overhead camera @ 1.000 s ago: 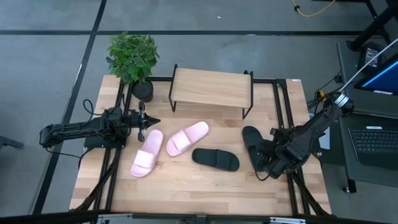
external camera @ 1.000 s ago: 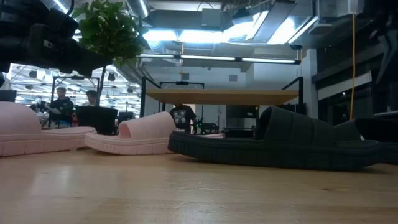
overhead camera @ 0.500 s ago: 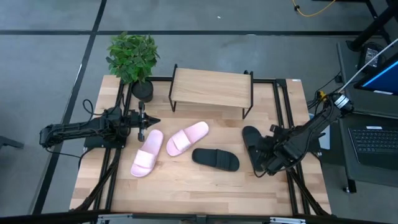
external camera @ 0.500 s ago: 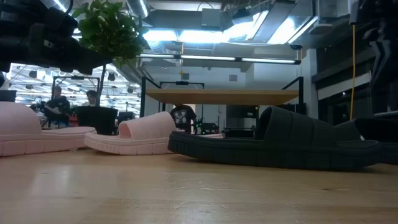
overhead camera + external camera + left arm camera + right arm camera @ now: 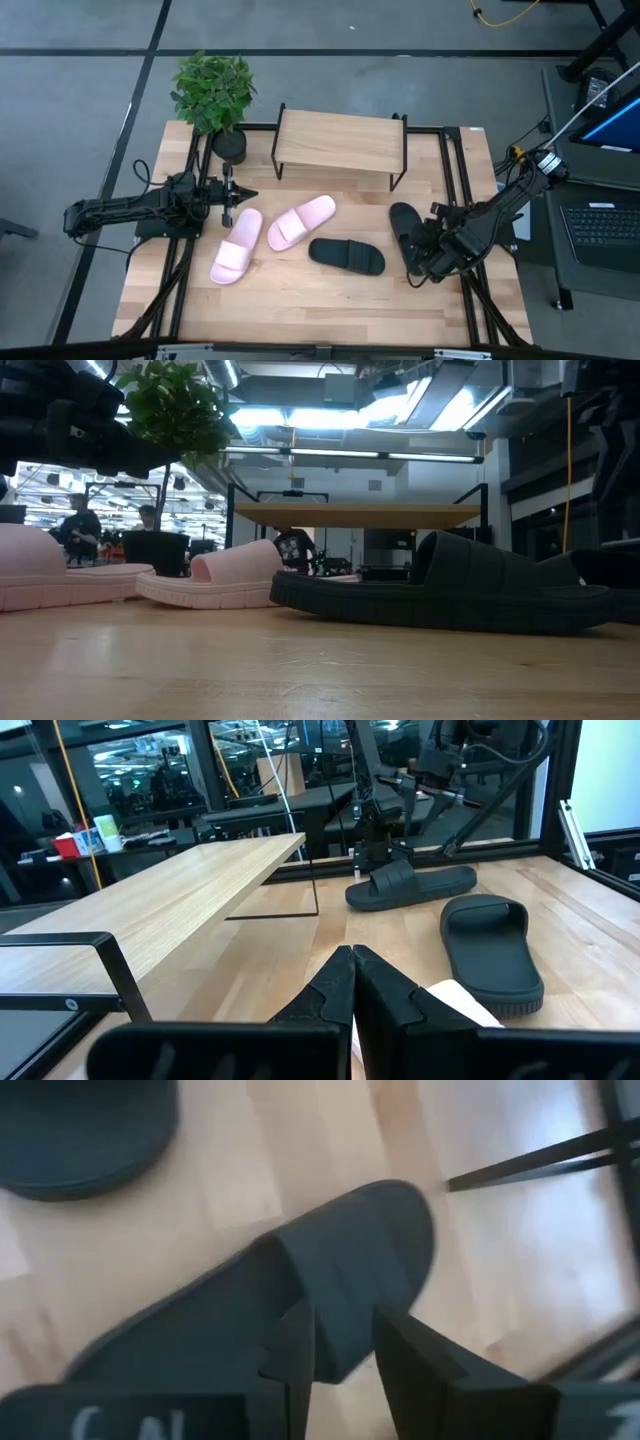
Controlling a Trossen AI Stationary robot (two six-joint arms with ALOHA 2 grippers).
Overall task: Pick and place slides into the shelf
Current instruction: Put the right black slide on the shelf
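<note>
Nothing is on the rack yet. The small low shelf (image 5: 340, 142) with its light wood plank top and thin black metal legs stands at twelve o'clock on the big wooden tabletop (image 5: 300, 300), and its plank is bare. Whether anything sits beneath it cannot be told from above, though the low view shows only open space under the plank.

All four slides are down on the tabletop. The two light pink wide-strap slide sandals lie left of centre: one (image 5: 236, 246) at about eight o'clock, the other (image 5: 300, 222) just beside it toward the middle. A black slide sandal (image 5: 347, 255) lies near centre at about six o'clock, well apart from the shelf.

Now the action: the right pincer (image 5: 424, 262) is at four o'clock, right over the second black slide sandal (image 5: 404, 228). In the right wrist view the two dark fingers (image 5: 300, 1350) stand a little apart, well above that sandal's strap (image 5: 330, 1295). They are not yet pressed onto it, as far as can be seen, so I judge this the start of the first grasp.

The left pincer (image 5: 226, 193) waits at nine o'clock, beside the potted green plant (image 5: 215, 95), its fingers (image 5: 345, 985) pressed together and holding nothing.

So the score reads zero placed, four to go. My judgement: the black sandal under the right arm is first in line, with a lift and a carry to twelve o'clock ahead.
</note>
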